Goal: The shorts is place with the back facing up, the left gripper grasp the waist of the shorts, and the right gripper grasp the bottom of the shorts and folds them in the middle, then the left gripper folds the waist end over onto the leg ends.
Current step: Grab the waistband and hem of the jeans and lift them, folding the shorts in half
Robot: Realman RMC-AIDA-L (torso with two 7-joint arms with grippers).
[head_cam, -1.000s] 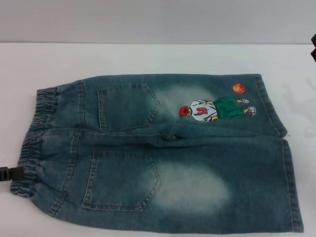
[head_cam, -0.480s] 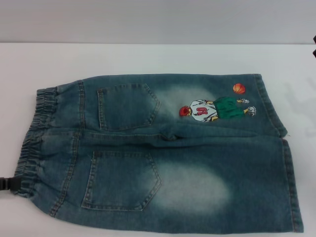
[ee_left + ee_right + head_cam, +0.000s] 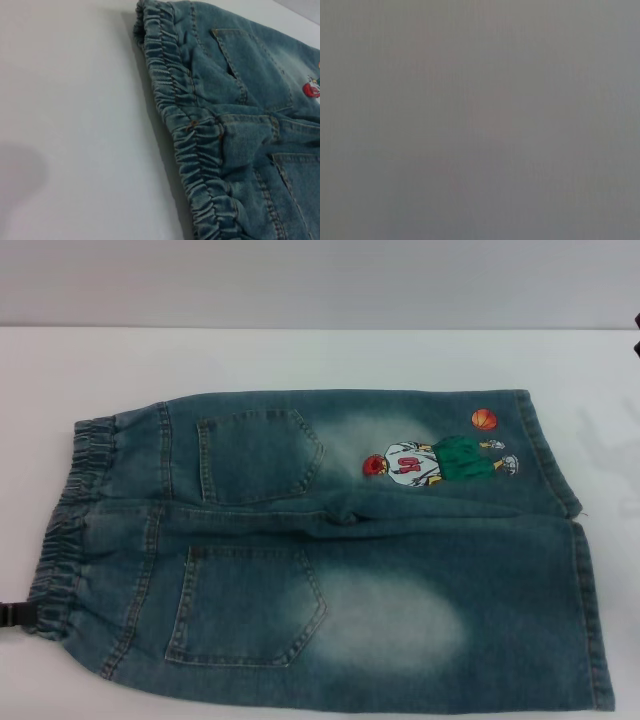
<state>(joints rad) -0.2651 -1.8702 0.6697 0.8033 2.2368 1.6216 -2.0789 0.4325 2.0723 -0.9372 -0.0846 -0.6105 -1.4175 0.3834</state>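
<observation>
- Shorts (image 3: 330, 540) are what the left gripper (image 3: 18, 615) meets at the near corner of the waist (image 3: 65, 530); only its black tip shows at the head view's edge, so whether its fingers are parted or closed cannot be told.
- Lying flat on the white table (image 3: 300, 360), back up with 2 pockets showing, the garment probably suits a lengthwise fold.
- At the far-right edge, the right gripper (image 3: 636, 335) is a dark sliver well apart from the leg ends (image 3: 585, 570); its grip state is likewise unreadable.

Even, soft overhead light; no glare. Head view slightly hazy. A faint shadow smudges the table (image 3: 75, 125) in the left wrist view. Right wrist view featureless grey.
</observation>
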